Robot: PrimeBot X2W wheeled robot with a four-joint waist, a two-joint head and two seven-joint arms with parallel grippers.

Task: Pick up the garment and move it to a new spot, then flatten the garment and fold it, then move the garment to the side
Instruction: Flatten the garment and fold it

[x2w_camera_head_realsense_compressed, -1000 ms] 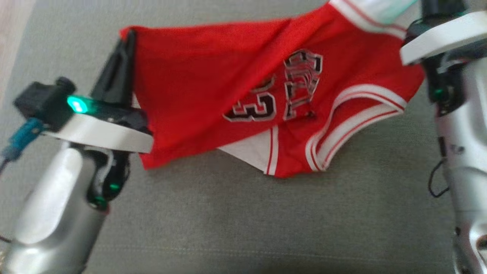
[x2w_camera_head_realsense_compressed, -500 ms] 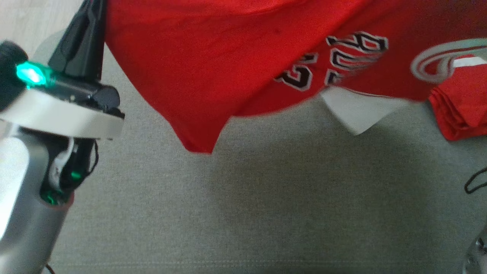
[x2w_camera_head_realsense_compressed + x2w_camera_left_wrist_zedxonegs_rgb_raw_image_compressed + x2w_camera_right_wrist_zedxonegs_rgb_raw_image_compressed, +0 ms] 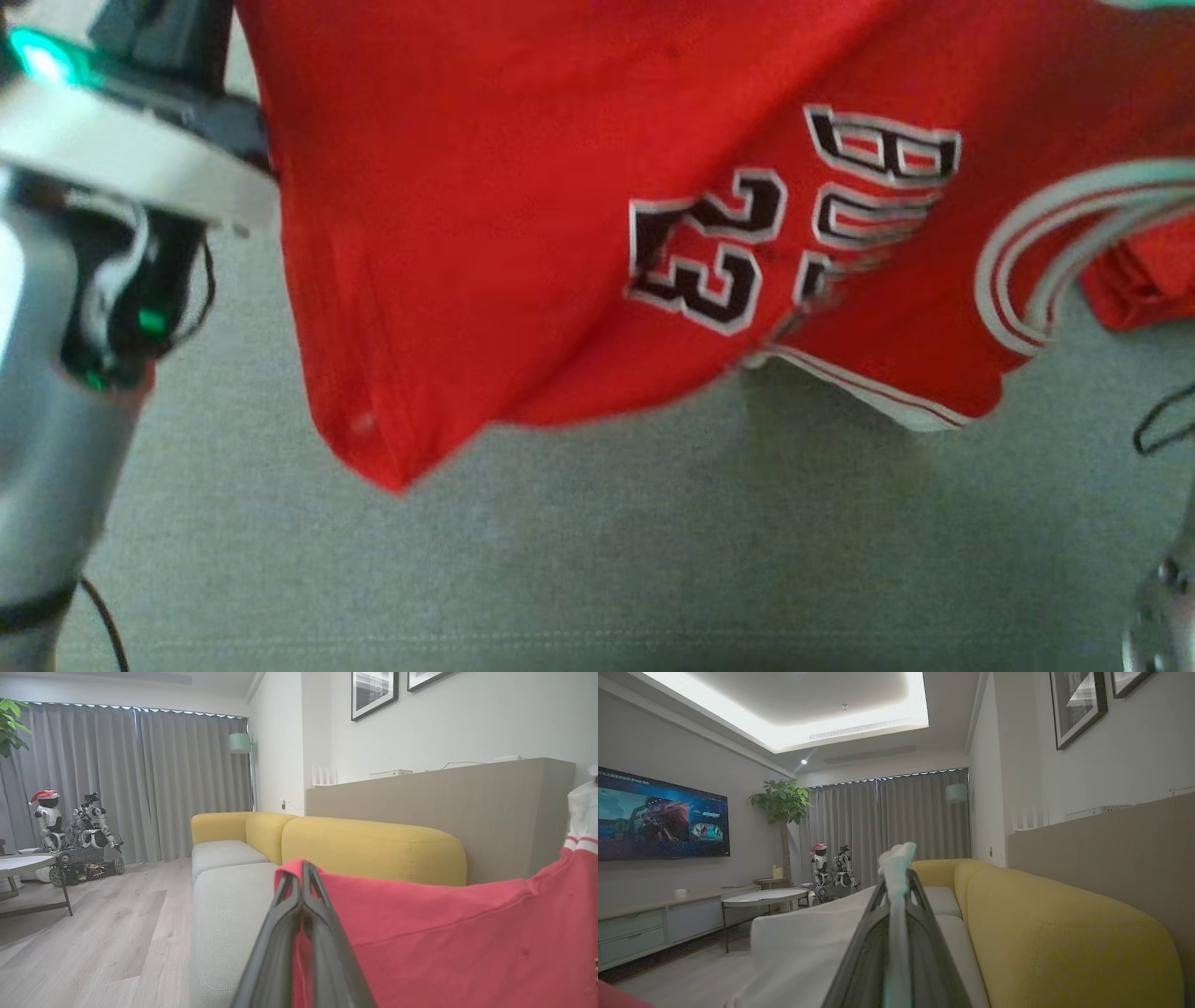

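The garment (image 3: 523, 233), a red jersey, sat lower in the head view a second ago, with both my wrists in frame beside it. Now it fills the upper half of that view, though part of the shift is my head camera moving. Its lowest corner dangles at the lower left of centre, and it casts a soft shadow on the grey sofa seat (image 3: 597, 560) below.

My left gripper (image 3: 302, 877) is clamped on a red corner of the cloth, at the centre of the left wrist view. My right gripper (image 3: 896, 882) is pinched shut on a white piece, which pokes up past the fingertips at the centre of the right wrist view. I judge it to be part of the same jersey.

I take this to mean the pick-up is done and I am mid-carry. Setting down at a new spot, flattening and folding are still to come.

No bin or basket plays a part here; the seat is what will receive the jersey. A red bundle (image 3: 1139, 280) sits at the right edge of the head view. I cannot tell whether it belongs to the jersey.
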